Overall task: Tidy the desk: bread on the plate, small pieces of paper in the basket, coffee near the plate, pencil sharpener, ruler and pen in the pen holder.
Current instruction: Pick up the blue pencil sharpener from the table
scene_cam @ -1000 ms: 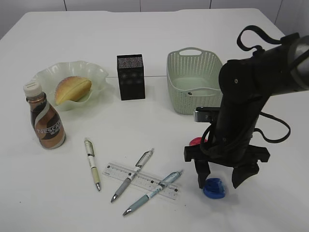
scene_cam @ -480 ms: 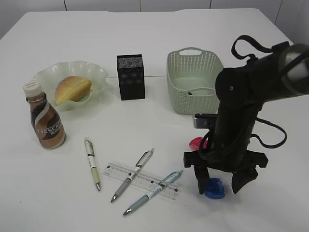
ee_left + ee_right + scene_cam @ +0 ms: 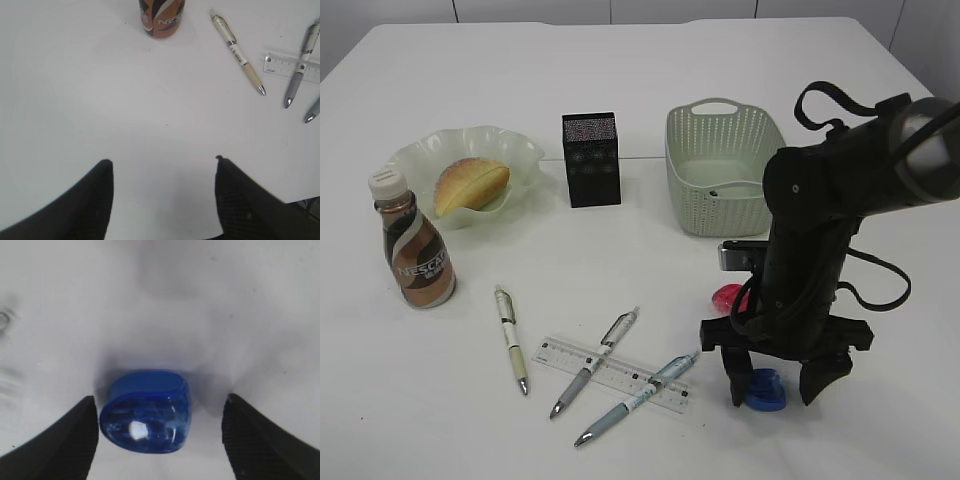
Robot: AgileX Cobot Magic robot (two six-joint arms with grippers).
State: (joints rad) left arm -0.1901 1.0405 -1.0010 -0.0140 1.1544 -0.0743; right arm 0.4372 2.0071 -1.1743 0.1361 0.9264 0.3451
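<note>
My right gripper (image 3: 775, 385) stands with jaws wide apart, straddling the blue sharpener (image 3: 760, 390) on the desk (image 3: 650, 90). From the right wrist, the sharpener (image 3: 146, 411) sits between the fingers (image 3: 65, 440), close to the left one, with a clear gap to the other; it is not clamped. A red sharpener (image 3: 728, 296) lies just behind the arm, partly hidden.

My left gripper (image 3: 162, 200) is open over bare desk and holds nothing; it does not show in the exterior view.

Bread (image 3: 470, 185) lies in the plate (image 3: 415, 155) at far left. Coffee (image 3: 412, 252) stands upright just in front of the plate. Holder (image 3: 591, 160) stands upright between plate and basket (image 3: 720, 135), apart from both. Whether the basket holds paper, I cannot tell.

Ruler (image 3: 570, 355) lies flat at front centre. Two pens cross over it: a grey pen (image 3: 595, 361) and a blue pen (image 3: 636, 398). A cream pen (image 3: 511, 338) lies to their left, clear of the ruler. None of these items is in the holder
</note>
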